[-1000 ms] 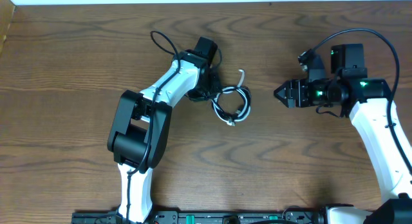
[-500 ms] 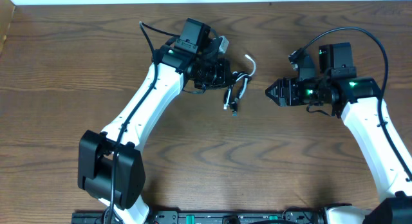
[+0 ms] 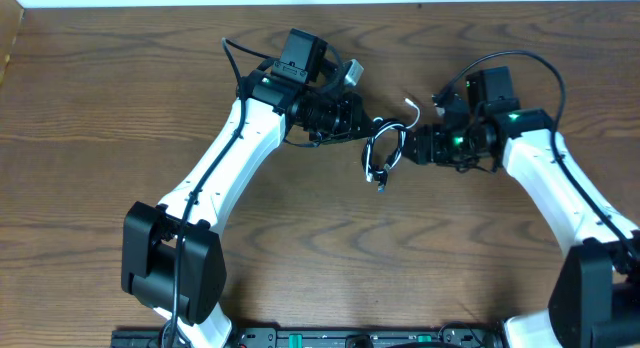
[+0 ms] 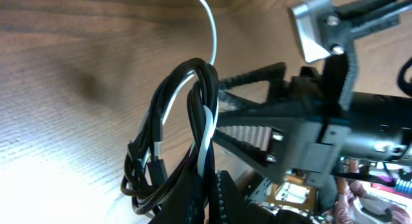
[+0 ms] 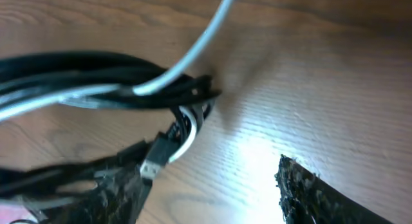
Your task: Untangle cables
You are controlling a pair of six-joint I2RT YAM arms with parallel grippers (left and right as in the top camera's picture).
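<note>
A: Wood worktop (image 3: 100, 188), mid-back: left gripper (image 3: 365, 123) clamped on cables (image 3: 383, 153), tangle dangling between both arms.
B: Right gripper (image 3: 413, 148), jaws apart, beside it. Suggest pinching white cable (image 5: 206, 37) alone, pulling slowly sideways.

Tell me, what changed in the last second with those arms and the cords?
The left gripper, holding the cables, stretched out and carried them a little to the right. The right gripper travelled left to meet them, jaws open beside the bundle, not gripping. Unchanged: the black and white cords remain tangled together.
</note>
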